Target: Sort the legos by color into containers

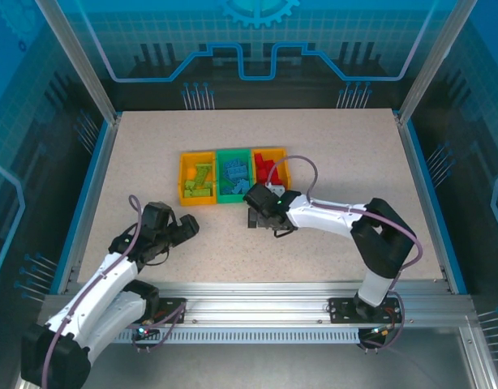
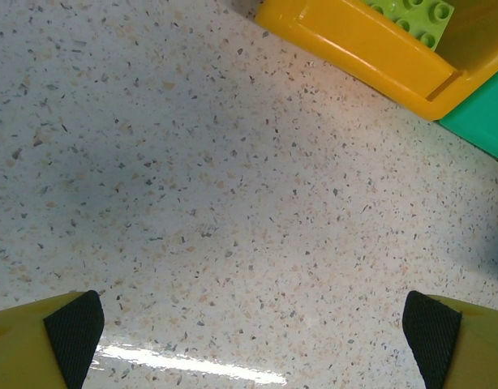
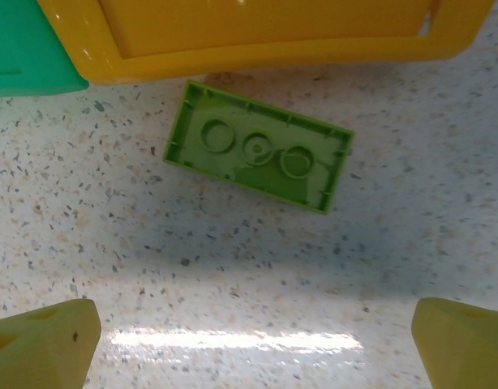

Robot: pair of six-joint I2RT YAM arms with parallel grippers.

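Bins stand three in a row near the middle of the bench (image 1: 354,146), joined side to side. The yellow bin (image 1: 197,180) is on the left, the green bin (image 1: 233,177) in the middle and the orange bin (image 1: 271,169) on the right. Several lime bricks (image 1: 199,181) are piled in the yellow bin, some lying flat and some tilted. Blue bricks (image 1: 233,173) fill the green bin and red bricks (image 1: 268,168) sit in the orange bin. How many are in each is too small to tell.

One loose lime brick (image 3: 257,158) is outside the bins. It lies on the bench upside down, hollow side up, just beside the near wall of the orange bin, close to where that bin meets the green one. Its long side is a little askew to the wall. Whether its corner touches the wall I cannot tell.

The right tool (image 1: 261,217) hangs over the bench right in front of the green and orange bins. In the right wrist view its two fingers (image 3: 38,344) are spread wide with nothing between them, and the loose brick lies ahead of them, apart from both.

The left tool (image 1: 188,229) is lower left of the bins, well apart from them. Its fingers (image 2: 70,332) are also wide apart and it grips nothing. The left wrist view shows a corner of the yellow bin with a lime brick inside.
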